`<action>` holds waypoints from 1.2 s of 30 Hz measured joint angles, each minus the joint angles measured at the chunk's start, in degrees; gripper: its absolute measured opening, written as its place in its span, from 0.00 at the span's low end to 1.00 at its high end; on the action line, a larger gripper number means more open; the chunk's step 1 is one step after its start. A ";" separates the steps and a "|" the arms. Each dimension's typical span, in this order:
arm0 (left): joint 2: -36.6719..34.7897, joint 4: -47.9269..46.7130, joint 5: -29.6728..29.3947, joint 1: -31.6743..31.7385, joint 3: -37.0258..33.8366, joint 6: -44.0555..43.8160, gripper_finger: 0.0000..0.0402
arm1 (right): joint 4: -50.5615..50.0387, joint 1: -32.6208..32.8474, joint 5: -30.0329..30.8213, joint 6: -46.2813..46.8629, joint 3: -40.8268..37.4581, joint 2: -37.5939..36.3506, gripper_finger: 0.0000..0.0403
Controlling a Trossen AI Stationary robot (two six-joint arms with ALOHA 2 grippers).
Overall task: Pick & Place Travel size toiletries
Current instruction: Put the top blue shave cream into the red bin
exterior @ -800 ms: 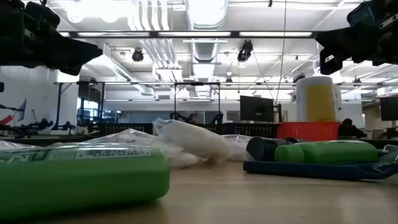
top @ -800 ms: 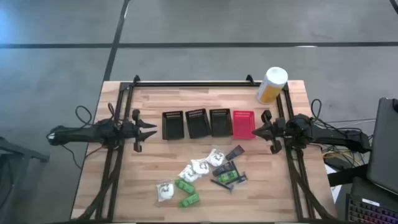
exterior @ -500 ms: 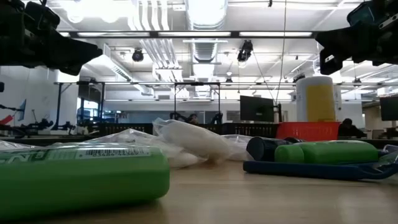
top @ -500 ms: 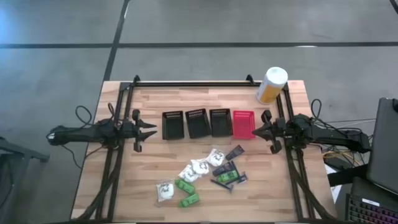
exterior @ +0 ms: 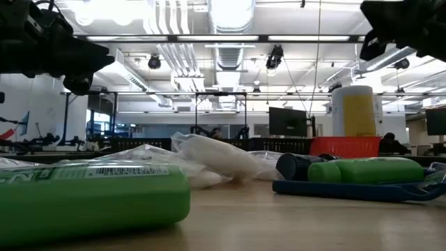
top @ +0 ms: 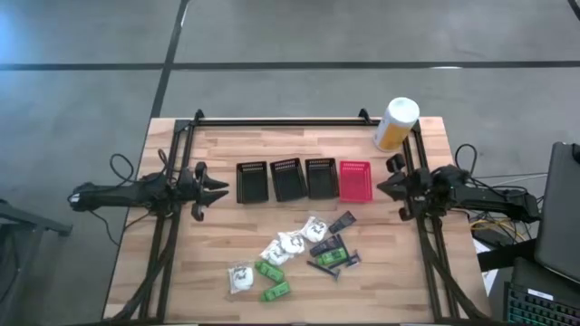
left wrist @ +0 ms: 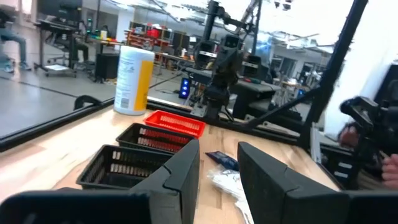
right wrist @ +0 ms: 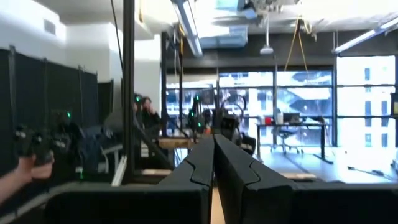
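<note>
From overhead, I see the pale wooden bench [top: 227,149] with a row of three black mesh baskets [top: 286,178] and one red mesh basket [top: 354,181] across its middle. The travel-size toiletries [top: 294,254], white clear-wrapped lumps, bright green packets and dark flat sachets, lie loose on the bench nearer the front edge, apart from the baskets. A tall white-and-yellow canister [top: 396,124] stands at the far right corner. The left claw [top: 217,189] hangs at the left of the basket row, fingers spread. The right claw [top: 385,182] sits just beside the red basket.

At bench level, a green packet [exterior: 90,199] fills the foreground, white wrapped lumps [exterior: 212,159] behind it.

Left wrist: a gap shows between the fingers [left wrist: 180,177], nothing in it; baskets lie ahead.

Right wrist: the fingers [right wrist: 199,163] meet, empty.
</note>
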 joint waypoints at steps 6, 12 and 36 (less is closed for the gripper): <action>0.03 -0.62 -0.25 0.00 0.00 -0.55 0.29 | -0.10 0.00 -0.04 0.50 0.00 -0.06 0.02; 1.20 -0.86 -0.59 0.02 0.00 2.00 0.29 | 1.56 0.00 0.99 0.12 -0.04 0.25 0.02; 2.24 0.80 -15.46 0.07 0.00 2.31 0.29 | 4.38 2.80 5.34 18.07 1.52 22.80 0.02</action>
